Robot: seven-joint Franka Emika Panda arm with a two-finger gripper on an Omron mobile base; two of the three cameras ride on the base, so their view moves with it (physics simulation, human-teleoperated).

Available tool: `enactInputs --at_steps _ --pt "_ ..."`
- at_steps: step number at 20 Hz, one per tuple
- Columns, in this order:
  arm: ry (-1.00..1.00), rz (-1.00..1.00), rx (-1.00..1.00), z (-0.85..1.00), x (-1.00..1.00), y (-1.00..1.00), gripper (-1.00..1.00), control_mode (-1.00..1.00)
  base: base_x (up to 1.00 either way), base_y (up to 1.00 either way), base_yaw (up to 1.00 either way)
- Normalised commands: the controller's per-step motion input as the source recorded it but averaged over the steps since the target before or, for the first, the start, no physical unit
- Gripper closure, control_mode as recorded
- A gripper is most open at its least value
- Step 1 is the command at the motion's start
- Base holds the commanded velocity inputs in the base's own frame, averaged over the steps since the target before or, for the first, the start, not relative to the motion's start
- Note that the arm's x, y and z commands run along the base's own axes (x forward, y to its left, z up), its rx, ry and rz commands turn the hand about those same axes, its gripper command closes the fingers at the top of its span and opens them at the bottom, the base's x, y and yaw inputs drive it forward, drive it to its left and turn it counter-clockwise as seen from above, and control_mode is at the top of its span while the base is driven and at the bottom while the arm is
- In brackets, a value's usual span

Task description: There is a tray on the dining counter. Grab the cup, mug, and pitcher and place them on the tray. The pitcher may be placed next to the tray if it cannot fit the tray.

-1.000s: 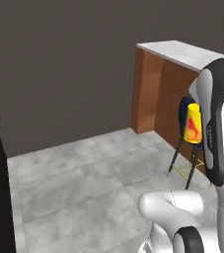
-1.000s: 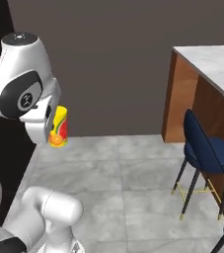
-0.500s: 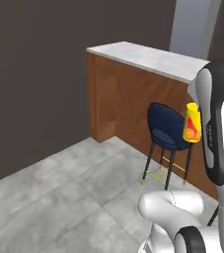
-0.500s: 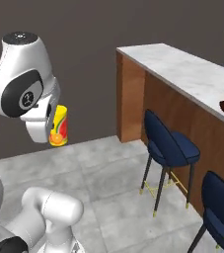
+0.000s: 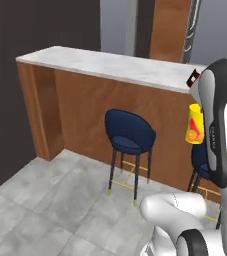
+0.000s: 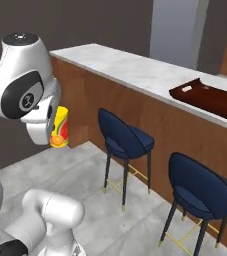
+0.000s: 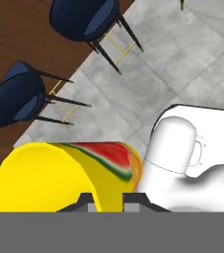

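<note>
My gripper [image 7: 106,197] is clamped on the cup [image 7: 59,173], jaws pinching its side, and I'm carrying it high above the floor

Left base view: cup [image 5: 194,124] rides beside the arm's upper link, in front of the dining counter [image 5: 110,65], with a blue stool [image 5: 129,135] tucked under the wood front

Right base view: the cup [image 6: 59,128] hangs off the hand near the counter's end, and there's the tray [image 6: 207,97] well along the marble [image 6: 130,67] to the right, nothing on it that I can see

Hand view: yellow cup fills the lower left, two stools [image 7: 15,99] and grey tiles below

I'd call this the carry leg for the cup; next I need the base nearer the tray, then a reach over its rim before letting go
</note>
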Motion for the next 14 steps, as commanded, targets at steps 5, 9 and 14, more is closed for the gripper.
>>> enactInputs --at_steps 5,9,14 --pt "0.00 0.00 0.00 0.00 0.00 0.00 1.00 1.00 0.54 0.23 -0.57" --pt "0.00 0.00 0.00 0.00 0.00 0.00 1.00 1.00 0.62 0.14 -0.53" --pt "0.00 0.00 0.00 0.00 0.00 0.00 1.00 1.00 0.70 0.26 -0.46"
